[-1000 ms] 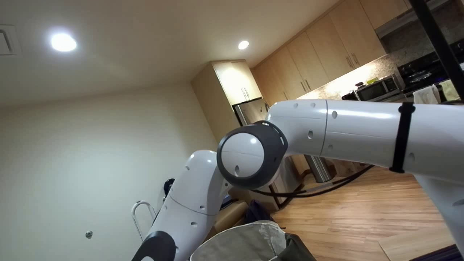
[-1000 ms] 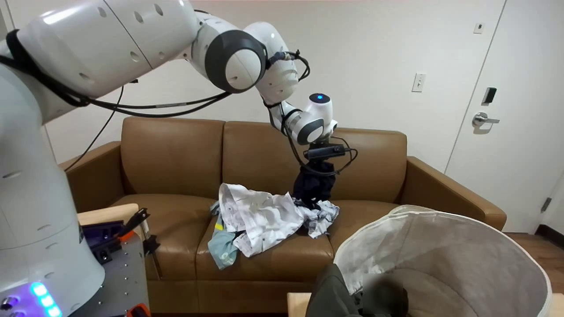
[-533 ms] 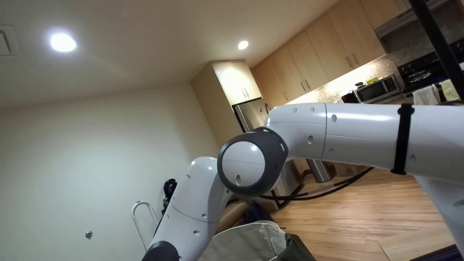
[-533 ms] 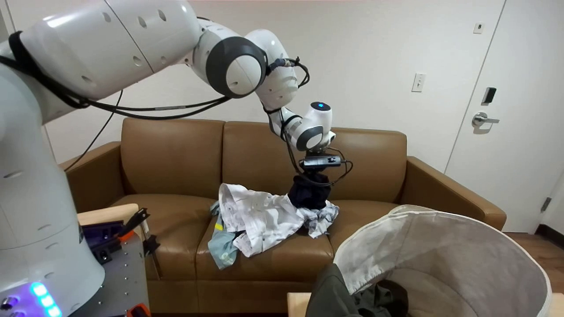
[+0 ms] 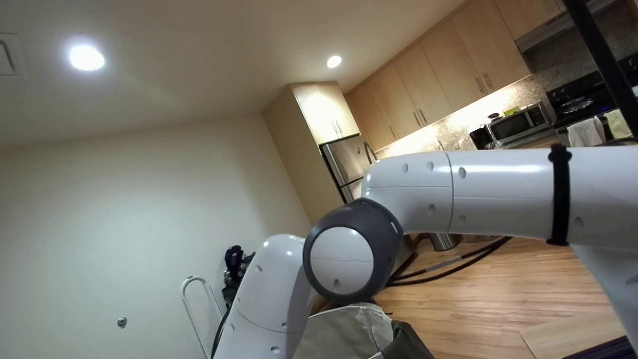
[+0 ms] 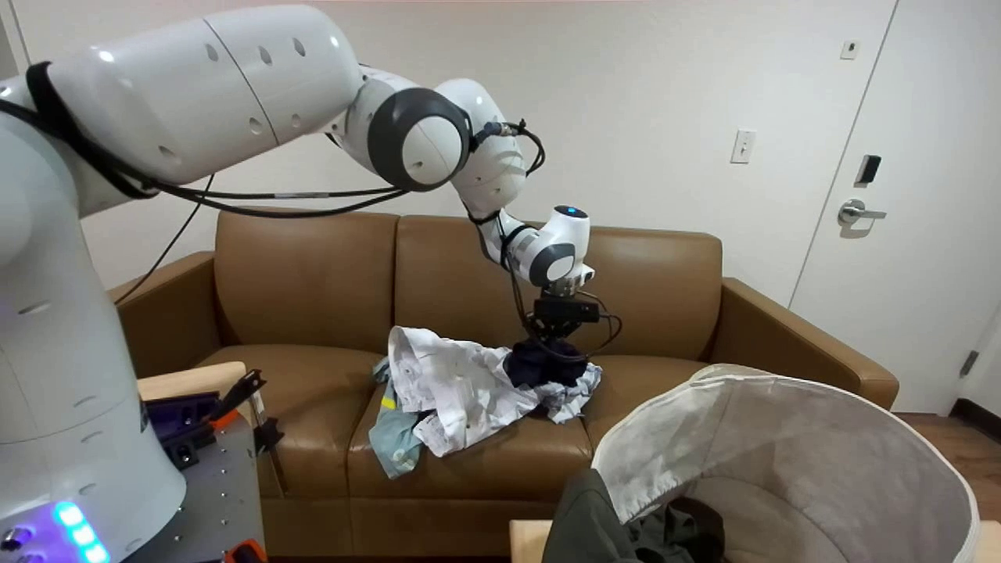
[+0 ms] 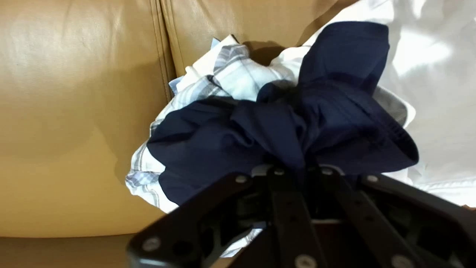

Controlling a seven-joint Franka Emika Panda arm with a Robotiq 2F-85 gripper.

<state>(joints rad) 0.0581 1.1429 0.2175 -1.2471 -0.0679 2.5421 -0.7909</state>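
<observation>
A dark blue cloth (image 7: 208, 149) is gripped between the closed fingers of the gripper (image 7: 302, 172), its folds gathered there. It is bunched over a plaid cloth (image 6: 577, 397) on the sofa (image 6: 305, 297), right of the middle. To its left a white cloth (image 6: 461, 391) is spread, with a pale blue cloth (image 6: 395, 442) partly covered beneath. At near right, dark fabric (image 6: 676, 532) is seen in a basket (image 6: 829, 438).
</observation>
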